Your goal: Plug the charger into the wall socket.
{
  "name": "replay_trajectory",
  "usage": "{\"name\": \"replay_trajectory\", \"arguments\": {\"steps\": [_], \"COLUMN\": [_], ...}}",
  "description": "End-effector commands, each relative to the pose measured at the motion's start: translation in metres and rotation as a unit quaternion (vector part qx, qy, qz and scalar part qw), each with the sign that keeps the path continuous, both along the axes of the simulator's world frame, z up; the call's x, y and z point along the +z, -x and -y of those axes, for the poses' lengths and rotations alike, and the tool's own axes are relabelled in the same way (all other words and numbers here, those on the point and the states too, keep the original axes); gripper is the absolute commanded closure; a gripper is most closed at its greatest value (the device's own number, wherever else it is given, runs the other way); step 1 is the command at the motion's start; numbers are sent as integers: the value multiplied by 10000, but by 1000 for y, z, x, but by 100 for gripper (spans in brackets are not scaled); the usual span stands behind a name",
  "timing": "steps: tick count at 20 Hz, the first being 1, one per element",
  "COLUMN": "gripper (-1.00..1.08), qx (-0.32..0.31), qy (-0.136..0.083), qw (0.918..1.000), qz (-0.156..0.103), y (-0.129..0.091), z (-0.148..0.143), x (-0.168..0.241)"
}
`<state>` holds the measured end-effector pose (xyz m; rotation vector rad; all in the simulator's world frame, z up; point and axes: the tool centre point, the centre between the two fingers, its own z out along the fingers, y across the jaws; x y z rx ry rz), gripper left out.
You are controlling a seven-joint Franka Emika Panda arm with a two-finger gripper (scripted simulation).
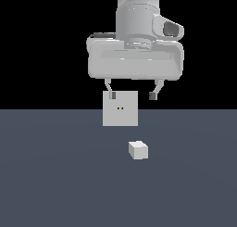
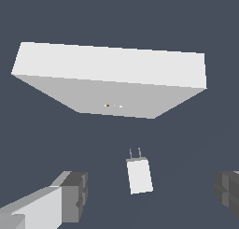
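The charger [image 1: 138,150] is a small white-grey cube lying on the dark floor, a little toward the exterior view's right of the wall socket. In the wrist view the charger [image 2: 139,175] shows two thin prongs pointing at the socket. The wall socket [image 1: 120,109] is an upright light-grey square panel with two tiny holes at its centre; the wrist view shows the wall socket [image 2: 112,88] from above. My gripper [image 1: 132,95] hangs open, well above the charger, with nothing between its fingers [image 2: 74,191].
The dark grey-blue floor [image 1: 55,175] spreads all around both objects. Behind it the background is black. No other objects show.
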<state>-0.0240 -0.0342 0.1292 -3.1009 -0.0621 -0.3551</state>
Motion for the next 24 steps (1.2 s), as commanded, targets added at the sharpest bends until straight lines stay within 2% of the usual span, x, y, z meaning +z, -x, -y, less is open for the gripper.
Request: {"name": "replay_trajectory", "arguments": {"steps": [1, 13, 24], "gripper": [-92, -92, -92], "qx": [63, 353, 562], "qy": [1, -28, -78], "qw": [9999, 9958, 9897], "qz": [154, 844, 1318], "y": [4, 17, 21], "z": [1, 4, 6], "x": [-6, -36, -58]}}
